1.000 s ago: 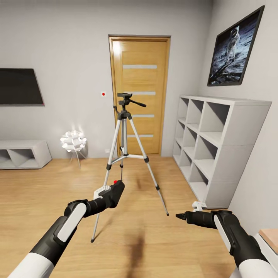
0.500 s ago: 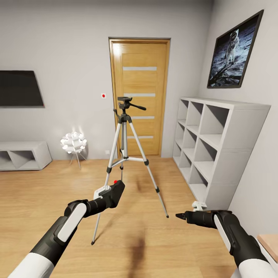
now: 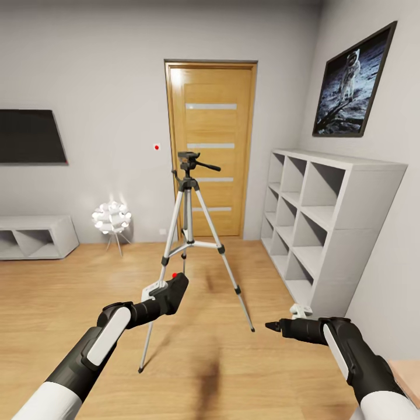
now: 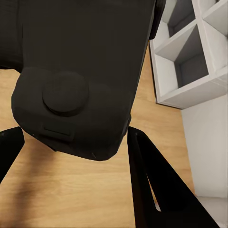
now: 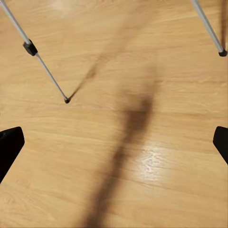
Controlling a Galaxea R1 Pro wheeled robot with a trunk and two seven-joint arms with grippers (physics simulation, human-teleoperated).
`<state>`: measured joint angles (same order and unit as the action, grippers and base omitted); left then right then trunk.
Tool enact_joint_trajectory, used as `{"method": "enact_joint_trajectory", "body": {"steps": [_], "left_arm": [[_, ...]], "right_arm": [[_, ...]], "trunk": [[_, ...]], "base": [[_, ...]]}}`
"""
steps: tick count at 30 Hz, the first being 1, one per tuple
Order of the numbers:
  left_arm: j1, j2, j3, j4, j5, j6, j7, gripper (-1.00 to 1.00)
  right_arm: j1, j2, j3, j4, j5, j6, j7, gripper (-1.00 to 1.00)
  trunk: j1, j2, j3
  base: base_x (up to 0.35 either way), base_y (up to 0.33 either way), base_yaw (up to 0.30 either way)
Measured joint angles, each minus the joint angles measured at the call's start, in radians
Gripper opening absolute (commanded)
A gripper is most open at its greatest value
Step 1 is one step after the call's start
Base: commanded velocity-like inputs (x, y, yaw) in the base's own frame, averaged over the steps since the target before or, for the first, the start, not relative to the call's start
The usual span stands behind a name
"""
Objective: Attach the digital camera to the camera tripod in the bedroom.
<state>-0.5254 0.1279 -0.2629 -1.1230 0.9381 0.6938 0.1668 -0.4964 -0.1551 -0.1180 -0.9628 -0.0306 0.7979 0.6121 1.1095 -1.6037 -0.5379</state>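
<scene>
**A:** Across the bedroom, the tripod stood on the wood floor in front of the oak door, between the spiky lamp and the white shelves. What changed over the last second?

**B:** Whole head view shifted. Tripod head sat lower in the picture than a second ago, door and moon poster too. That was the camera moving, likely the trunk or head rising or the base creeping; the things themselves didn't move. Arms sat in the same spots in the picture.

**A:** Left gripper?

**B:** Pinching the camera, red dot up top. In the left wrist view the black body sat between the two fingers, so the hold looked firm. It hung low, near one tripod leg, well below the tripod head.

**A:** Right gripper?

**B:** Empty. In the head view the tips looked pinched to a point, but in the right wrist view the fingertips sat at opposite edges over bare floor, so spread. I'd go with spread. Tripod feet showed there too.

**A:** Meaning for the task?

**B:** Approach step, judged roughly halfway. Camera in hand, not mounted. Next it needs raising to the head plate; bumping a leg is the risk.
</scene>
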Motion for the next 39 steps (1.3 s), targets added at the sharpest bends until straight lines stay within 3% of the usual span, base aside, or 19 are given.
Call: {"method": "enact_joint_trajectory", "body": {"steps": [39], "left_arm": [[0.000, 0.000, 0.003, 0.000, 0.000, 0.000, 0.000, -1.00]], "right_arm": [[0.000, -0.001, 0.000, -0.001, 0.001, 0.000, 0.000, 1.00]], "trunk": [[-0.150, 0.273, 0.122]], "base": [[0.000, 0.000, 0.000]]}}
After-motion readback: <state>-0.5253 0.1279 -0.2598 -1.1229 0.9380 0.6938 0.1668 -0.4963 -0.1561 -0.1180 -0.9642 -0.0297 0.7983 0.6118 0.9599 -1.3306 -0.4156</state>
